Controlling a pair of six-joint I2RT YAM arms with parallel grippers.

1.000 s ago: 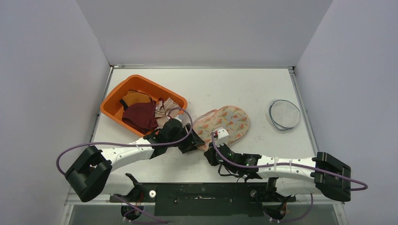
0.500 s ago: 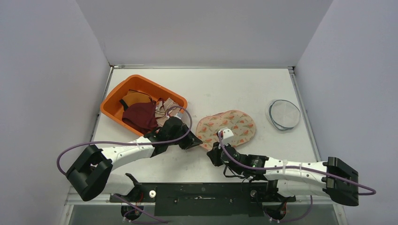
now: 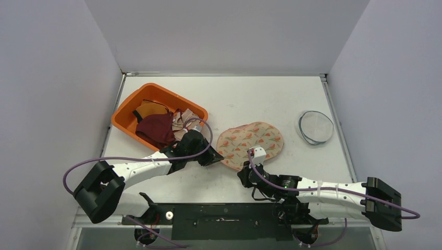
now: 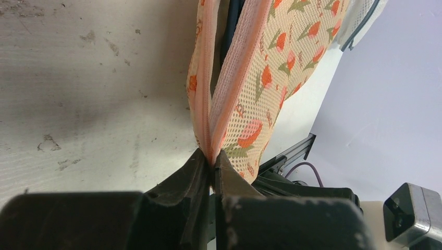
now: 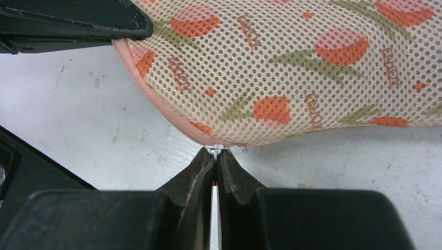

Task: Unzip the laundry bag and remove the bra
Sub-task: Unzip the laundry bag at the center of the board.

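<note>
Oval tulip-print mesh laundry bag (image 3: 251, 144), silvery zipper pull (image 5: 214, 150) in right claw (image 5: 214, 157)

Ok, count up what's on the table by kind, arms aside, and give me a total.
Mesh bags: 2 (floral bag, plain white bag)
Bins: 1 (orange bin)
Garments showing in the bin: 3 (mustard garment, maroon garment, beige garment)
Total: 6
</note>
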